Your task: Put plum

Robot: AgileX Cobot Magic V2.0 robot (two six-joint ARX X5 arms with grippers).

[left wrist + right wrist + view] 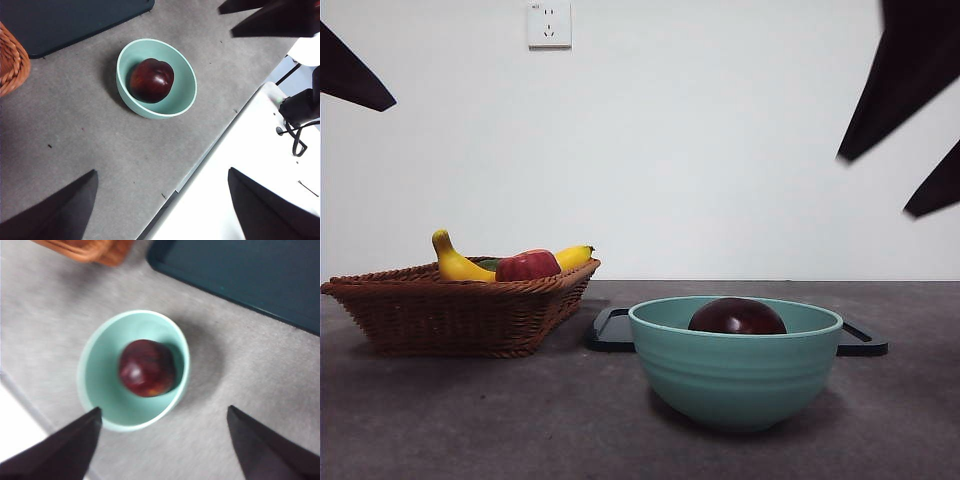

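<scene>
The plum (pixel 737 317) is dark maroon and glossy, and it lies inside a teal bowl (pixel 735 375) on the grey table. The wrist views show the same plum (pixel 151 80) (pixel 147 368) resting alone on the floor of the bowl (pixel 185 95) (pixel 97 375). My right gripper (pixel 164 408) hangs open and empty above the bowl, and in the front view it (pixel 875 185) is high at the right. My left gripper (pixel 162 171) is open and empty, farther back from the bowl and above the table's edge. It shows only as a black tip (pixel 360 80) at the top left.
A wicker basket (pixel 460 310) at the left holds a banana (pixel 455 262) and a red apple (pixel 528 266). A black tray (pixel 612 330) lies flat behind the bowl. A white surface (pixel 250 165) borders the table's edge.
</scene>
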